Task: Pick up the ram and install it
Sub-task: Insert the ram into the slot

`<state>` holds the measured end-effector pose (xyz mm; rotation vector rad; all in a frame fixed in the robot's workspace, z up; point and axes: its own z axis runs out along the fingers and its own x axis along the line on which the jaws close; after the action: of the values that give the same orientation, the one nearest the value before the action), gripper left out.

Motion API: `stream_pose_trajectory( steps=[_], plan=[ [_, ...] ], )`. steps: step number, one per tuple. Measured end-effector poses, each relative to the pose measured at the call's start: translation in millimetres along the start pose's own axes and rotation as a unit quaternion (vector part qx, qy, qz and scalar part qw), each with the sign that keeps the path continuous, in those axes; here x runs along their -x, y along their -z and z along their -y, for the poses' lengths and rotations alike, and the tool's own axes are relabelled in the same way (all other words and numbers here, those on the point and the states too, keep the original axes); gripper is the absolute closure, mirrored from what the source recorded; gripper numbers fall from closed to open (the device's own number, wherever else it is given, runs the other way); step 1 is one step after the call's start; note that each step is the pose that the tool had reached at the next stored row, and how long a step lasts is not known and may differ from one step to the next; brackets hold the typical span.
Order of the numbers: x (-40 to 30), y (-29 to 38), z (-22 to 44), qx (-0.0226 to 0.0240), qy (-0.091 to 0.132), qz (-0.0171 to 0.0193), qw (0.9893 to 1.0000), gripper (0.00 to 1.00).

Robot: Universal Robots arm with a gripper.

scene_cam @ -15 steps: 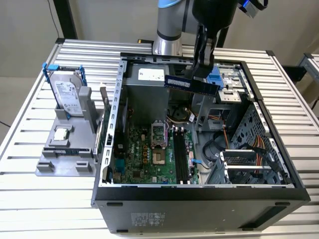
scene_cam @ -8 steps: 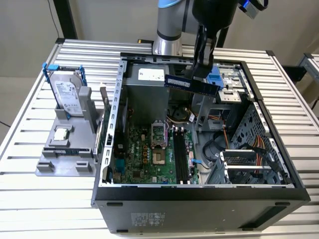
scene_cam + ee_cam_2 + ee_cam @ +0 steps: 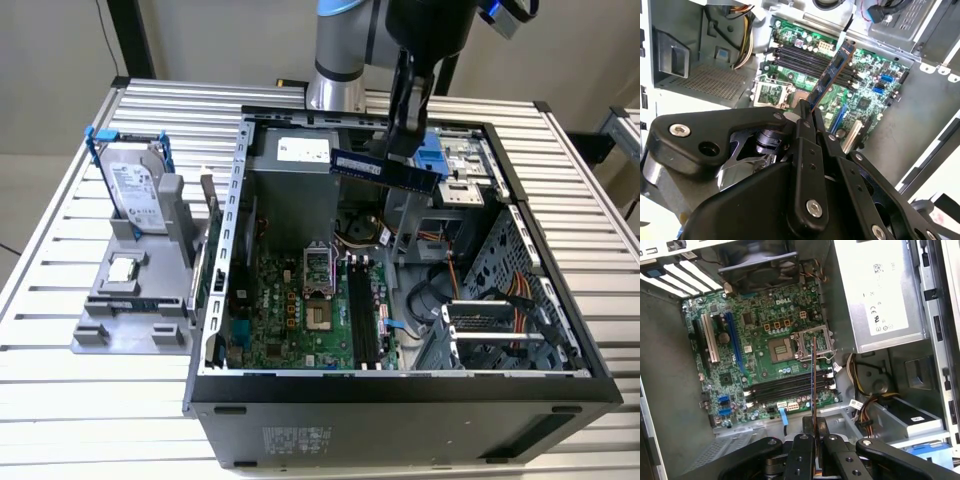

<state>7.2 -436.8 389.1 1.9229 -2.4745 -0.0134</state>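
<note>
- Surface (image 3: 70,200): slatted metal, carrying the open case (image 3: 400,395).
- Motherboard (image 3: 290,310): lies flat on the case floor, with long dark slots (image 3: 790,385) beside the square socket (image 3: 782,347).
- My fingers (image 3: 804,131): pressed onto the ram (image 3: 385,168) near its middle, pinching it.
- Ram: held in the air above the open case, apart from the motherboard, and seen edge-on over the slots in the first wrist view.

Ribbed bare metal, dull silver, across the bench (image 3: 100,400). Matt black paint outside and plain grey sheet metal inside the computer case (image 3: 400,405). Smooth matt black on the tool (image 3: 809,109), with bright metal screws. Slightly glossy dark blue-green board on the ram (image 3: 832,75). Glossy green over the motherboard (image 3: 760,370). Matt grey plastic for the holder (image 3: 130,310).
</note>
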Motion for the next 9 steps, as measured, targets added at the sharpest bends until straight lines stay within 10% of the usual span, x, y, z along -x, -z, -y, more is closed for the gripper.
stream_pose_trajectory(
  steps=[9],
  plan=[
    [0.0, 0.0, 0.0, 0.0000, -0.013, 0.0001, 0.9999, 1.00]
  ],
)
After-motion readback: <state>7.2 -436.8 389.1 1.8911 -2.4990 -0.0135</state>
